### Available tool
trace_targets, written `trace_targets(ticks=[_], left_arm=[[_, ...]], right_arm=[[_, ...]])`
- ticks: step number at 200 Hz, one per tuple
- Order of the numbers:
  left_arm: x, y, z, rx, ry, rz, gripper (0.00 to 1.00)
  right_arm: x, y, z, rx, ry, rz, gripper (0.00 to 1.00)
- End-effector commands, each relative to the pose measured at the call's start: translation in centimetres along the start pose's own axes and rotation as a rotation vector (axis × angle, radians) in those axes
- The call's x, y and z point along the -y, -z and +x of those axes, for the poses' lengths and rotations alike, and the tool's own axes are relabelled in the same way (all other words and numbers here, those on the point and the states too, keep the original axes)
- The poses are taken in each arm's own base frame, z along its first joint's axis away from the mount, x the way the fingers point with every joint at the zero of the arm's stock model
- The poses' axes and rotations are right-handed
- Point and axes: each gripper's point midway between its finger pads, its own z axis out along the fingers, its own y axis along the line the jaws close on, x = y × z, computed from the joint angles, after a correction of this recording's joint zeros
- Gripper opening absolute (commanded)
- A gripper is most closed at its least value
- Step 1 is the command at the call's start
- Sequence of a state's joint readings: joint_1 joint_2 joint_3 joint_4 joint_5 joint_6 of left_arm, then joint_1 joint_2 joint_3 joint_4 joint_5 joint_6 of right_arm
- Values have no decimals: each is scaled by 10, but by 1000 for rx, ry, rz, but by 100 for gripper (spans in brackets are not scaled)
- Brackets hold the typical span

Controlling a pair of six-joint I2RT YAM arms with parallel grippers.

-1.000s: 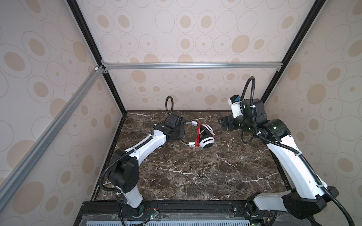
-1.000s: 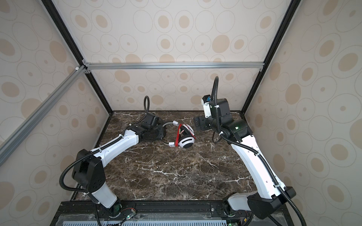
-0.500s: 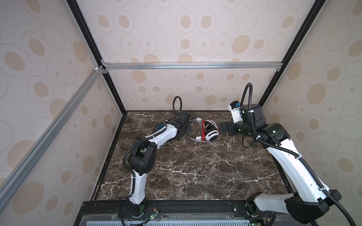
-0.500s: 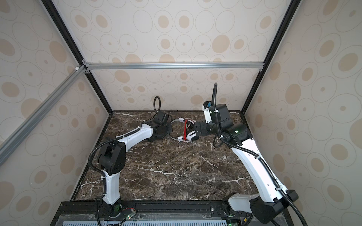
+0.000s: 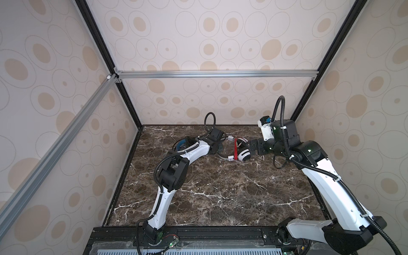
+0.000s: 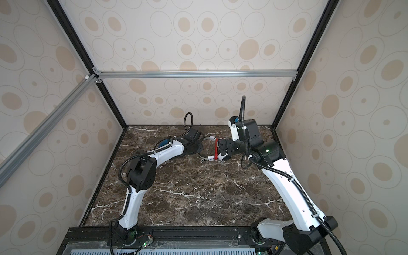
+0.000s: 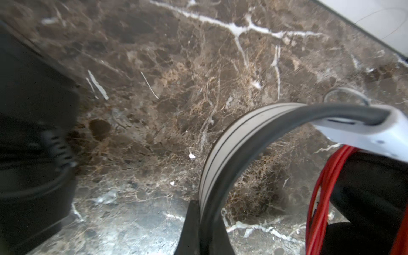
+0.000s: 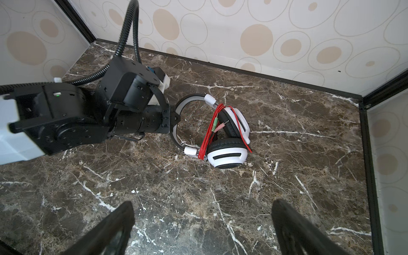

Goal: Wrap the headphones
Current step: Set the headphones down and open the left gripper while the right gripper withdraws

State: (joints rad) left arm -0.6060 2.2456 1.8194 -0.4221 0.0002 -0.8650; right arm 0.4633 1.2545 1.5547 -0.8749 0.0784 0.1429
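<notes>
The white headphones lie at the back middle of the marble table, black pads facing each other. Their red cord is wound round the cups, and the plugs rest on a pad. My left gripper is shut on their grey headband. My right gripper stands open just right of the cups, nothing between its fingers. The black headphones, blue inside the band, lie behind the left arm, mostly hidden.
The back wall and the right corner post stand close behind the headphones. The brown marble table stretches toward the front rail. The left arm's raised elbow stands over the table's left half.
The left gripper has carried the white headphones toward the back and right, and its elbow has risen. The right gripper has come down and closer to the ear cups.
</notes>
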Motion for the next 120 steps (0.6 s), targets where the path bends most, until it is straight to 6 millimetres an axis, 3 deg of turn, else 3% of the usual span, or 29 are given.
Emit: trace_targets(ticks=[1,61,120], left_arm=[[24,11,-20,54,54,61,5],[13,-3,-4,28,96,47,11],[16,8,-5,36,76,63,17]], right_arm=[[1,4,0,5,-16,-7,100],[-1,-2,6,-3,-12,-14,100],[-3,1,-1,40,-4,-27,100]])
